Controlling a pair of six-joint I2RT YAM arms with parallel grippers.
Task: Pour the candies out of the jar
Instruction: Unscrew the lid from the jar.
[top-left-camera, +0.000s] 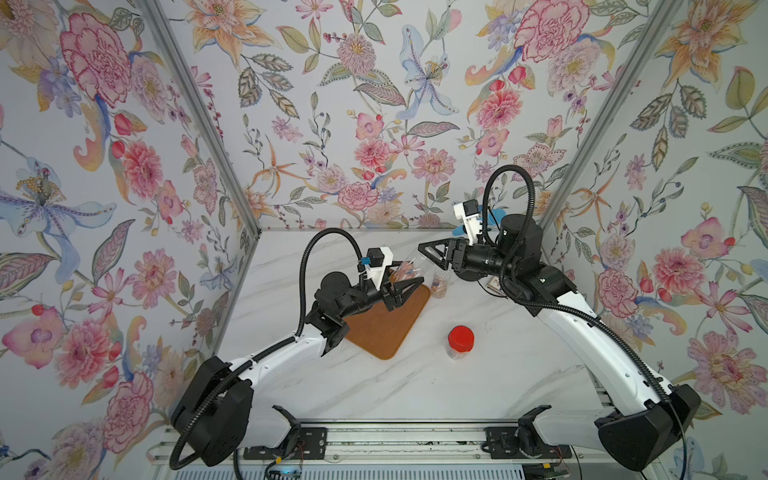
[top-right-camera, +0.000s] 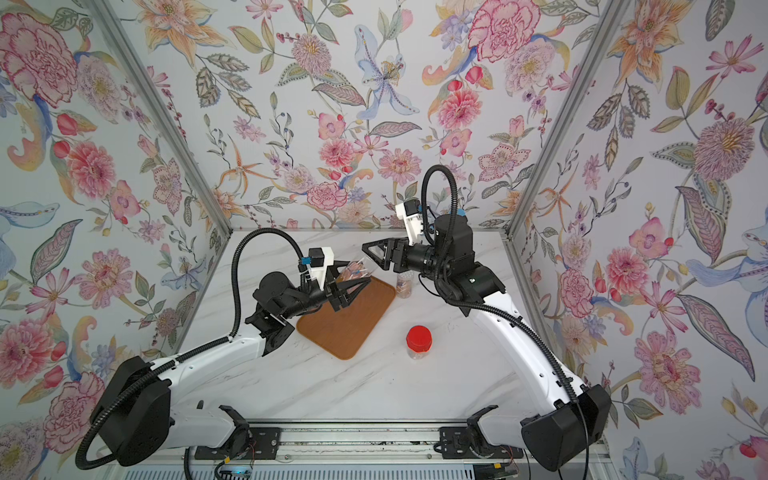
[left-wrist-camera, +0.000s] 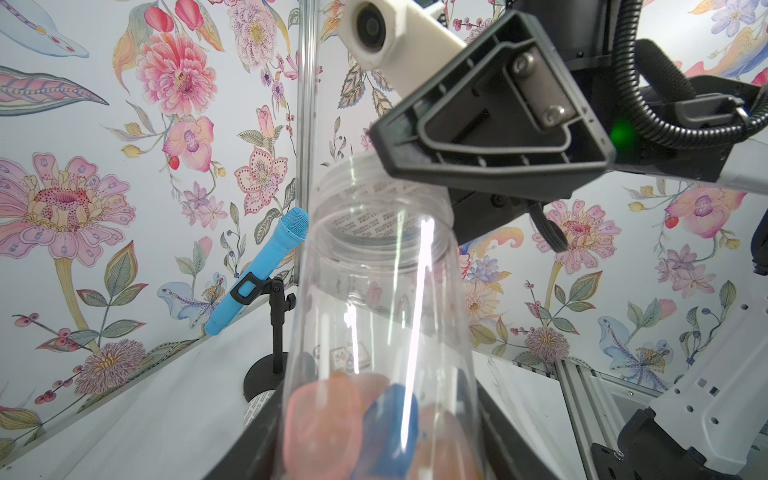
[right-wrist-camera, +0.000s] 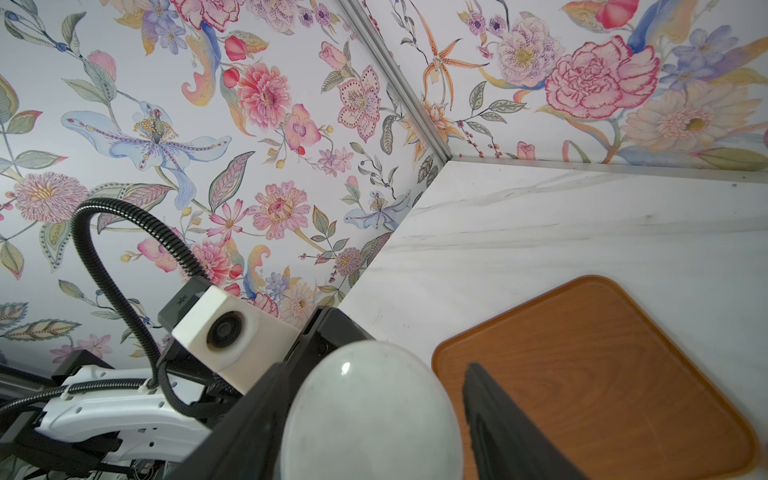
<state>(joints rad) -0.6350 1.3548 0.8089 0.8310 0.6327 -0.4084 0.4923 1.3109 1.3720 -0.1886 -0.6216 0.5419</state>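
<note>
Three walls (top-left-camera: 374, 104) close the space, all covered with wallpaper of big pink, orange and blue flowers on a pale ground. Metal corner posts (top-left-camera: 200, 112) stand where the walls meet. The table top (top-left-camera: 436, 386) is white with grey marble veins. Along its near edge lies a metal rail (top-left-camera: 395, 436); below it is perhaps a ribbed grille (top-left-camera: 353, 473). The light is soft and even

Both top views look steeply down from high above the near edge onto the whole white marble-look tabletop (top-left-camera: 415, 386) between flowered walls (top-left-camera: 374, 104), the left wrist camera looks close along the clear plastic jar (left-wrist-camera: 374, 291) toward the back right corner, and the right wrist camera looks close over the brown wooden tray (right-wrist-camera: 582, 374) that both top views share.
</note>
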